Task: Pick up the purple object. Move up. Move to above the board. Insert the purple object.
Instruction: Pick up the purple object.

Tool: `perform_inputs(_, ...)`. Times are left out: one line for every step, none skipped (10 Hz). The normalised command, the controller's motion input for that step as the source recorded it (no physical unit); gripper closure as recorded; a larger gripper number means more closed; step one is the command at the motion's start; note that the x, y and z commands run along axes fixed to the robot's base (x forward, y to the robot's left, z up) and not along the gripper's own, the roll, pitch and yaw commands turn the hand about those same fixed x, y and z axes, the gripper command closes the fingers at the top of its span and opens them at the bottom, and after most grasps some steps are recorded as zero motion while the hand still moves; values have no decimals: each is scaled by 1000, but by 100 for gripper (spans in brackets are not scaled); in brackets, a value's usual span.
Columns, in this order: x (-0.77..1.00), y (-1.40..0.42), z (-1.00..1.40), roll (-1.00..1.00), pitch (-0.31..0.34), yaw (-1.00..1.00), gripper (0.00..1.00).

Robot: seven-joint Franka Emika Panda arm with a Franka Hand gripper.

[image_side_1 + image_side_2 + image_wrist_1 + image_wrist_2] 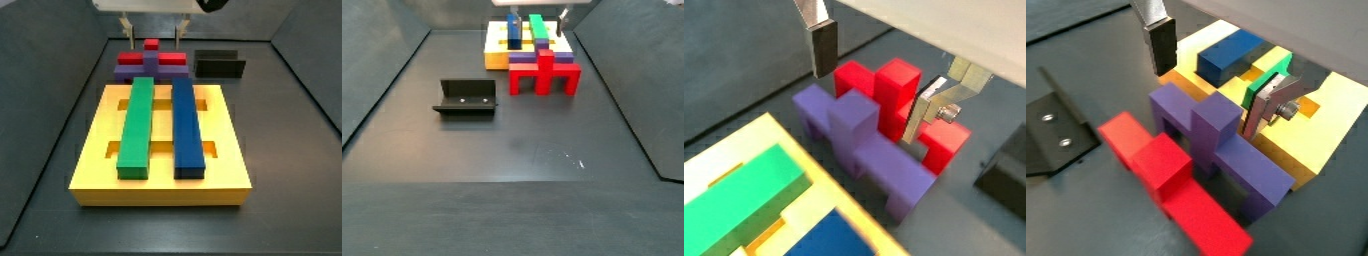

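The gripper (1213, 80) hovered open above the purple object (1220, 145), gripping nothing; that piece sat between the red piece (1166, 180) and the board (160, 150).

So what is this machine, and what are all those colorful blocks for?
It is a robot arm with a gripper that works like two fingers. Two cameras ride on its wrist and look down past the fingers; two more watch from beside the table. The fingers are open, on either side of the purple object, not holding it yet. Right beside that sits a red piece of similar shape. The big yellow slab is the board, carrying a green bar and a blue bar. The dark bracket is the fixture.
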Motion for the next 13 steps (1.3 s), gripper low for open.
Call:
perform_inputs(-129, -91, -260, 14, -70, -174, 0)
perform_inputs(-197, 0, -149, 87, -17, -60, 0)
perform_inputs(-143, 40, -137, 96, 0, -149, 0)
perform_inputs(-83, 0, -149, 124, 0, -217, 0)
perform_inputs(-83, 0, -163, 103, 0, -171, 0)
perform_inputs(-34, 0, -174, 54, 0, -97, 0)
perform_inputs(0, 0, -80, 7, 0, 0, 0)
perform_inputs(0, -29, -120, 0, -16, 26, 0)
perform_inputs(0, -43, -149, 0, -30, 51, 0)
perform_inputs(0, 0, -191, -40, -26, 91, 0)
perform_inputs(0, 0, -174, -23, -27, 71, 0)
perform_inputs(0, 0, -131, 0, -11, 31, 0)
perform_inputs(0, 0, -69, -14, -21, 37, 0)
